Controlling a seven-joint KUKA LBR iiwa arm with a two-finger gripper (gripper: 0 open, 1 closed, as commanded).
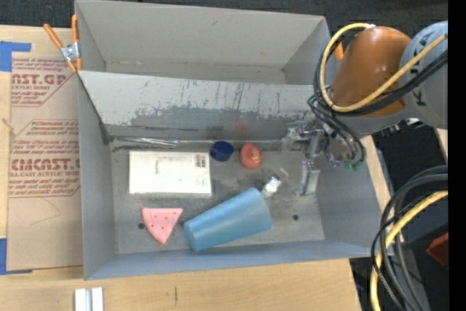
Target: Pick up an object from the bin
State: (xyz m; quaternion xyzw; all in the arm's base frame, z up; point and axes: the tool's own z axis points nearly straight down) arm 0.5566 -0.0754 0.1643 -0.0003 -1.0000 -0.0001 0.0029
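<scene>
We see the pincer low over the right part of the grey bin, above a bare patch of floor, hanging from the arm's orange-covered wrist, which comes in from the right. From this angle we cannot tell whether the pincer is wide or narrow. Nothing shows inside it, so we judge that no object has been taken yet.

The nearest thing is a small pale piece lying just to the pincer's left, apart from it. That piece sits close to the top end of a light blue bottle, which lies on its side across the near middle of the floor. Farther back, a small red-orange ball and a dark blue cap rest side by side near the foot of the far wall. A flat white box lies at the left, and a pink triangle sits in the near left corner, just beside the bottle's base.

As for progress, we would say the approach into the bin looks done, but the grasp, the lift and the carry out are all left. Which object is meant we cannot say. By nearness alone the small pale piece is the likeliest candidate, and it would call for a short shift to the left.
</scene>
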